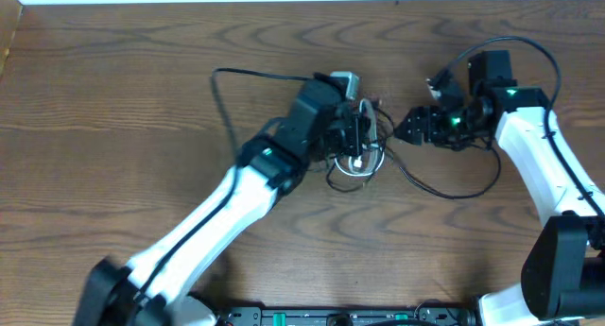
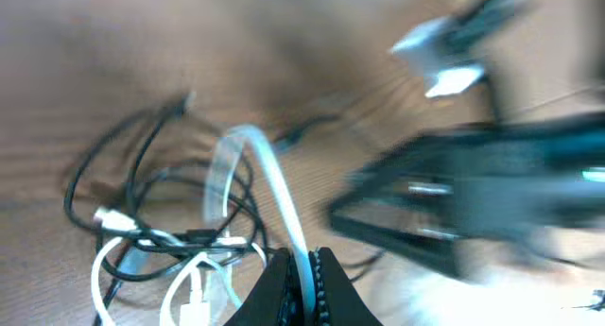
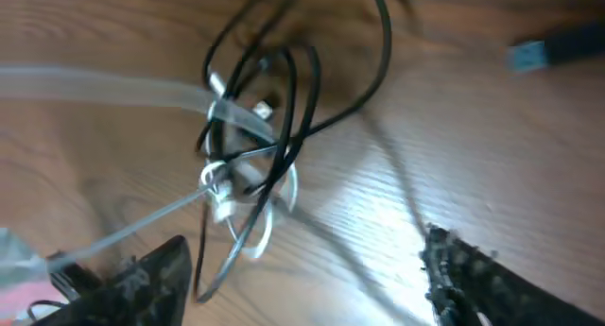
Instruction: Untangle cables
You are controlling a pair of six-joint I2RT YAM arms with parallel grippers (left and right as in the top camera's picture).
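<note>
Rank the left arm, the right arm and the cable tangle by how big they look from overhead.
1. left arm, stretching farthest across the picture.
2. right arm, clearly shorter in view.
3. cable tangle, smallest by far.

your table (image 1: 113,99): brown wood grain, smooth, faint sheen
black cable (image 3: 312,90): matt, smooth sheath
white cable (image 2: 284,208): smooth glossy plastic

one black cable (image 3: 387,44) and one white cable (image 2: 280,189).
</note>
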